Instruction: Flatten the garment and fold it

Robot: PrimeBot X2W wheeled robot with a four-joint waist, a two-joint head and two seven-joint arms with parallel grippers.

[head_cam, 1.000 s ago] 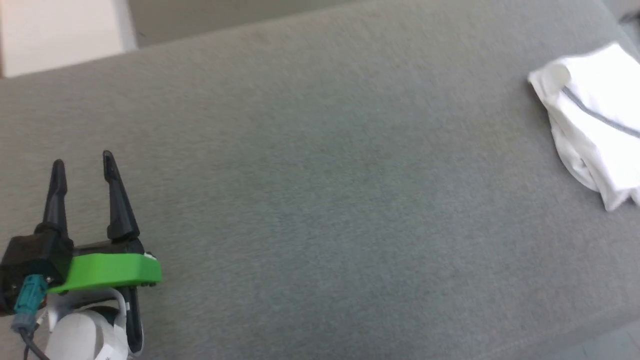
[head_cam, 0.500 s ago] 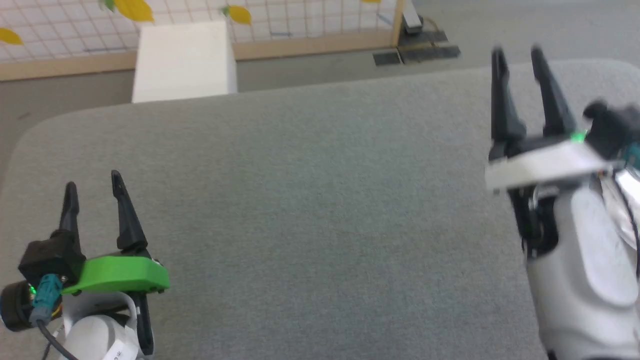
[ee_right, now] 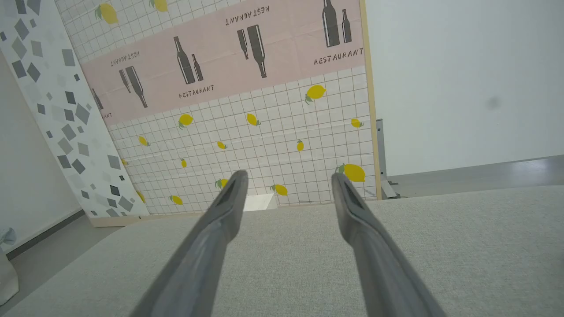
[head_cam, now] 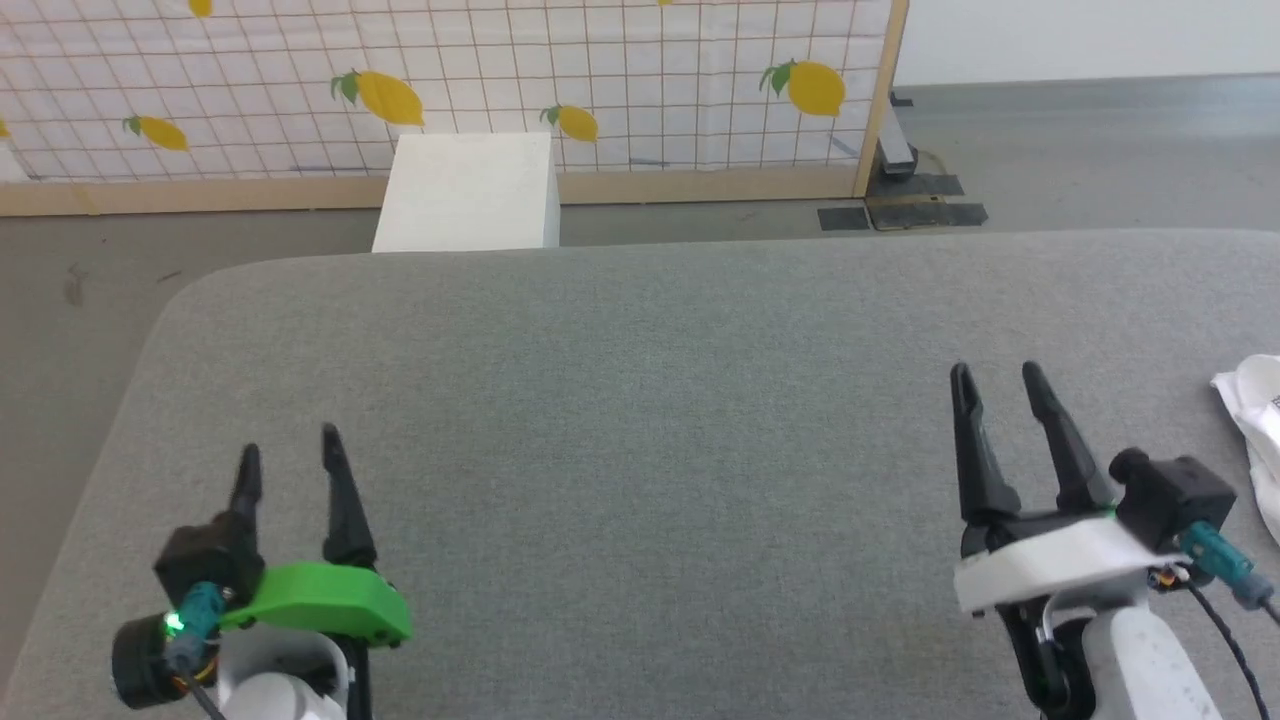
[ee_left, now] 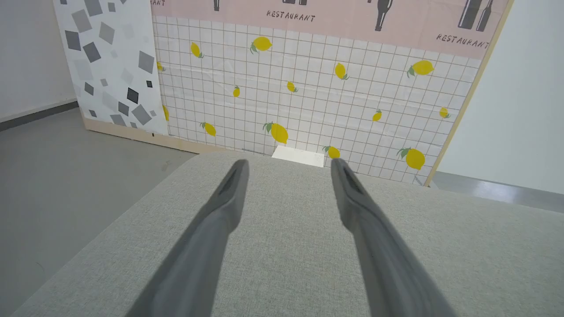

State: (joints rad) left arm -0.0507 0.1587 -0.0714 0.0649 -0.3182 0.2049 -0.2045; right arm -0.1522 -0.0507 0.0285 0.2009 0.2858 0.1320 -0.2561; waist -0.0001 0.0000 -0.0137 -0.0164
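Observation:
A bunched edge of the white garment [head_cam: 1255, 410] lies on the grey table at the far right, cut off by the head view's edge. My right gripper [head_cam: 995, 373] hovers open just left of it, apart from the cloth, nothing between its fingers. At the lower left my left gripper [head_cam: 288, 450] is open and empty too, far from the garment. Each wrist view looks along two spread fingers, the left gripper [ee_left: 288, 165] and the right gripper [ee_right: 288, 178], over bare grey fabric.
The grey fabric-covered table [head_cam: 640, 400] has rounded far corners. Behind its far edge stands a rigid white box [head_cam: 470, 190] on the floor, before a lemon-patterned tiled screen [head_cam: 600, 80]. A grey floor [head_cam: 1080, 140] lies beyond on the right.
The head camera has swung and tilted, so the whole picture shifted. The garment now appears at the right edge of the view. The right gripper came into view and now sits lower.

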